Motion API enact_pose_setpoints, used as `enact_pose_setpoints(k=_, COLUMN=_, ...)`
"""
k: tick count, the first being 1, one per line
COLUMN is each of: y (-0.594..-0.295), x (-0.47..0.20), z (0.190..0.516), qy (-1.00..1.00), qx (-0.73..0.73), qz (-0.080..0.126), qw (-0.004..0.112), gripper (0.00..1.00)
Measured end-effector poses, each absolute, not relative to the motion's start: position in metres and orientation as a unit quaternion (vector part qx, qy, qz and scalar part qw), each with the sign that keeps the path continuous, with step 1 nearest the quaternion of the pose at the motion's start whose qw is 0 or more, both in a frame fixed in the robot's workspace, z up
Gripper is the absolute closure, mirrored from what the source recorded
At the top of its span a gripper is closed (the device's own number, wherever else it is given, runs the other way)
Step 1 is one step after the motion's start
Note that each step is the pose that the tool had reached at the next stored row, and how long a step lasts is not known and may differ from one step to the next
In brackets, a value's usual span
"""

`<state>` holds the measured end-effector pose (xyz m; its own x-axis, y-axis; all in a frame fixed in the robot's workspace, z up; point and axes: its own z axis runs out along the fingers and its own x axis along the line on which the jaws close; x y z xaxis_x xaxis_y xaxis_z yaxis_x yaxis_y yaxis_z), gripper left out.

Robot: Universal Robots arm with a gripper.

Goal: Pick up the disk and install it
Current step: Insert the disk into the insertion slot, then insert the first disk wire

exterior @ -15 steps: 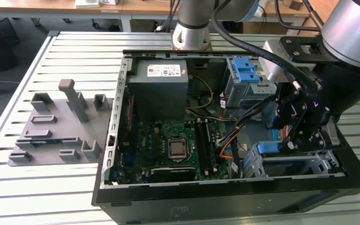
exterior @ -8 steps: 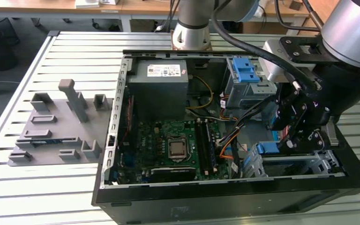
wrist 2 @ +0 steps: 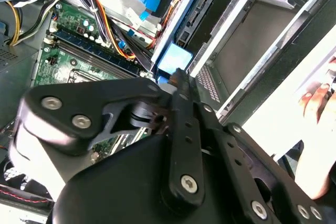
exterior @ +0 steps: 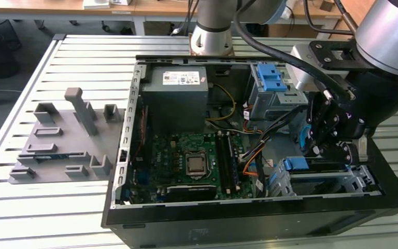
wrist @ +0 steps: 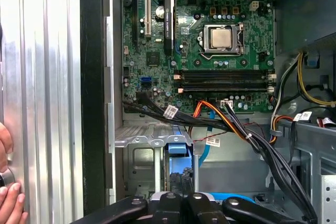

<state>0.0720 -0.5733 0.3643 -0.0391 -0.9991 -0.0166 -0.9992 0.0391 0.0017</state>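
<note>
Inside the open computer case (exterior: pixel 126 155), at the exterior view's right, the gripper (wrist 2: pixel 177 75) reaching into the drive cage (exterior: pixel 365 181), fingers pressing together, tips at the blue handle of the disk (exterior: pixel 297 165) sitting in that cage, motherboard (exterior: pixel 192 161) lying alongside, a person's hand (wrist 2: pixel 317 100) resting outside the case.

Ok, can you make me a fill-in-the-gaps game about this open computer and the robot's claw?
1. The claw is close to the disk, whose end handle is coloured ____.
2. The motherboard inside the computer case is mostly ____.
3. The grey plastic rack lies on the table at the exterior view's ____ of the case.

Missing words: blue, green, left.
</note>
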Motion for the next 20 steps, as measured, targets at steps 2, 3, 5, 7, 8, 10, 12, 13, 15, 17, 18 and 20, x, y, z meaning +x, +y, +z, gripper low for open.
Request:
enact_pose_setpoints(k=2, y=-0.5733, x=0.0720, z=0.3643, qy=0.721, qx=-0.693, qz=0.006, qw=0.005, gripper=0.87)
enact_pose_setpoints(k=3, y=-0.5733, x=0.0720, z=0.3642, qy=0.721, qx=-0.693, qz=0.006, qw=0.005, gripper=0.89)
enact_pose_setpoints(k=5, y=-0.5733, x=0.0720, z=0.3642, qy=0.721, qx=-0.693, qz=0.006, qw=0.005, gripper=0.89)
enact_pose_setpoints(k=7, y=-0.5733, x=0.0720, z=0.3639, qy=0.721, qx=-0.693, qz=0.006, qw=0.005, gripper=0.89)
enact_pose_setpoints(k=8, y=-0.5733, x=0.0720, z=0.3636, qy=0.721, qx=-0.693, qz=0.006, qw=0.005, gripper=0.89)
enact_pose_setpoints(k=10, y=-0.5733, x=0.0720, z=0.3635, qy=0.721, qx=-0.693, qz=0.006, qw=0.005, gripper=0.89)
enact_pose_setpoints(k=12, y=-0.5733, x=0.0720, z=0.3635, qy=0.721, qx=-0.693, qz=0.006, qw=0.005, gripper=0.89)
enact_pose_setpoints(k=13, y=-0.5733, x=0.0720, z=0.3635, qy=0.721, qx=-0.693, qz=0.006, qw=0.005, gripper=0.89)
enact_pose_setpoints(k=15, y=-0.5733, x=0.0720, z=0.3634, qy=0.721, qx=-0.693, qz=0.006, qw=0.005, gripper=0.89)
enact_pose_setpoints(k=17, y=-0.5733, x=0.0723, z=0.3633, qy=0.721, qx=-0.693, qz=0.006, qw=0.005, gripper=0.89)
enact_pose_setpoints(k=18, y=-0.5733, x=0.0726, z=0.3633, qy=0.721, qx=-0.693, qz=0.006, qw=0.005, gripper=0.89)
enact_pose_setpoints(k=20, y=-0.5733, x=0.0750, z=0.3633, qy=0.721, qx=-0.693, qz=0.006, qw=0.005, gripper=0.89)
